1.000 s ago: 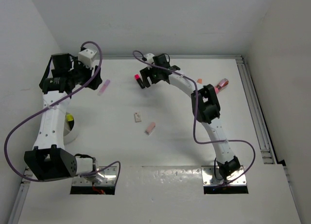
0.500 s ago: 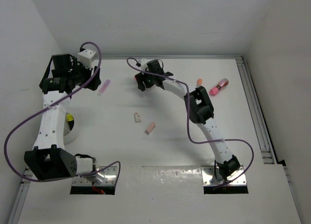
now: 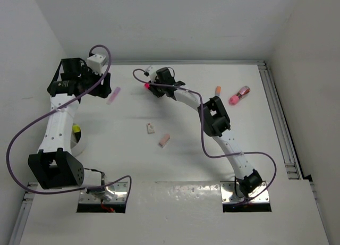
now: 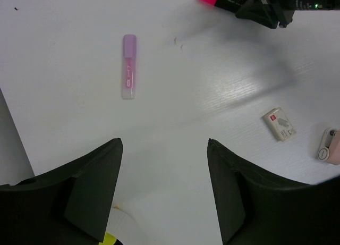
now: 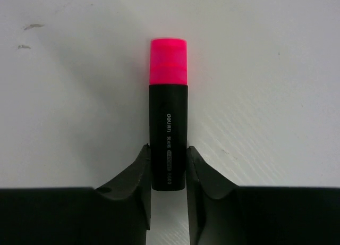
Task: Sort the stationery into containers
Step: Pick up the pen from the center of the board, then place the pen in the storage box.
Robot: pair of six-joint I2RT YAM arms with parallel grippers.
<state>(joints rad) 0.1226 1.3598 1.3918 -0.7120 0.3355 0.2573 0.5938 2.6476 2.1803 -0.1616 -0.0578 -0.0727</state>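
- Black highlighter (image 5: 168, 112) with a pink cap is at the far middle of the white bench (image 5: 265, 69). The right fingers (image 5: 133, 184) pinch its barrel from both sides, and the cap points away from them.
- Left fingers (image 4: 93, 186) stand wide apart with nothing between them, over the far left of the bench.
- A pale pink marker (image 4: 128, 67) with a lilac cap lies near them.
- A whitish eraser (image 4: 279, 124) and a pink stapler (image 3: 164, 140) lie mid-bench, near each other.
- The white tub (image 3: 81, 145) sits partly under the left arm.
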